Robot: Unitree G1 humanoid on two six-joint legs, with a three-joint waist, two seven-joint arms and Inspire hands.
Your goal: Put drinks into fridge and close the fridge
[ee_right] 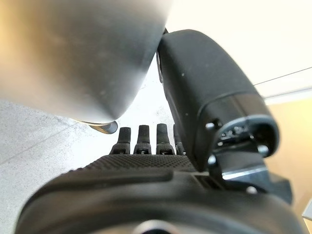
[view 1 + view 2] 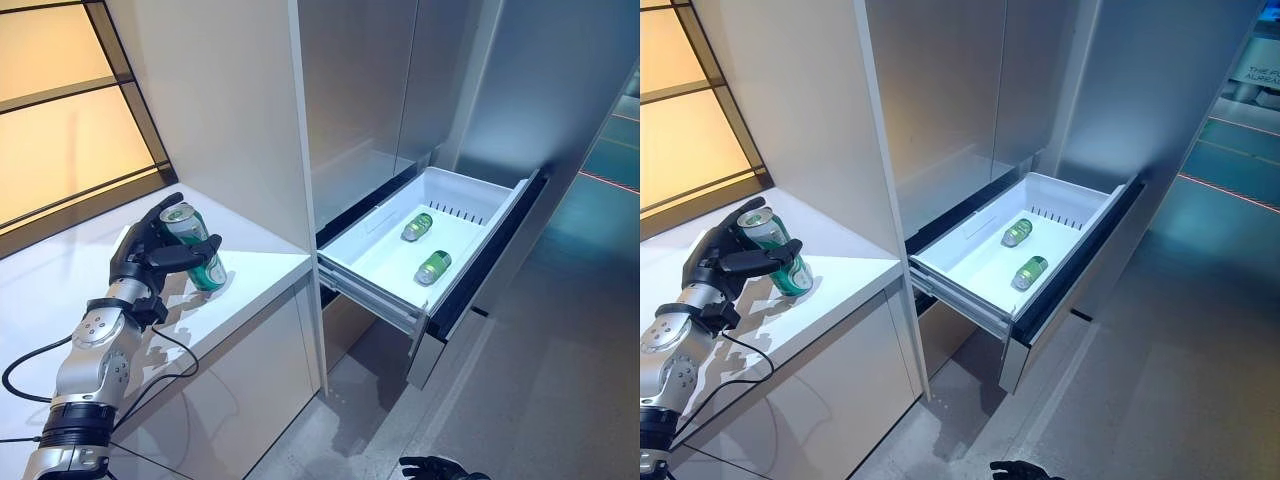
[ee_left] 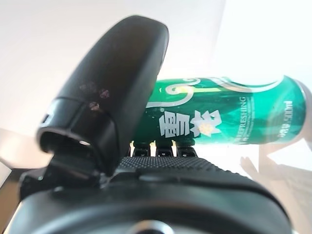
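My left hand (image 2: 148, 252) is open around a green can (image 2: 196, 246) over the white counter (image 2: 255, 262) left of the fridge. The can is upright, and its base is at or just above the counter top. In the left wrist view the thumb (image 3: 112, 87) lies across the can (image 3: 234, 117) with the fingers behind it. The fridge's white drawer (image 2: 372, 258) stands pulled open to the right of the counter. Two more green cans (image 2: 417, 227) (image 2: 433, 267) lie on their sides in it. My right hand (image 2: 435, 467) hangs low by the floor, open and empty, and also shows in the right wrist view (image 1: 146, 170).
The steel fridge doors (image 2: 360, 100) rise above the drawer. A white side panel (image 2: 305, 150) separates the counter from the fridge. An amber window (image 2: 60, 120) is behind the counter. The grey floor (image 2: 540, 380) lies in front of and beside the open drawer.
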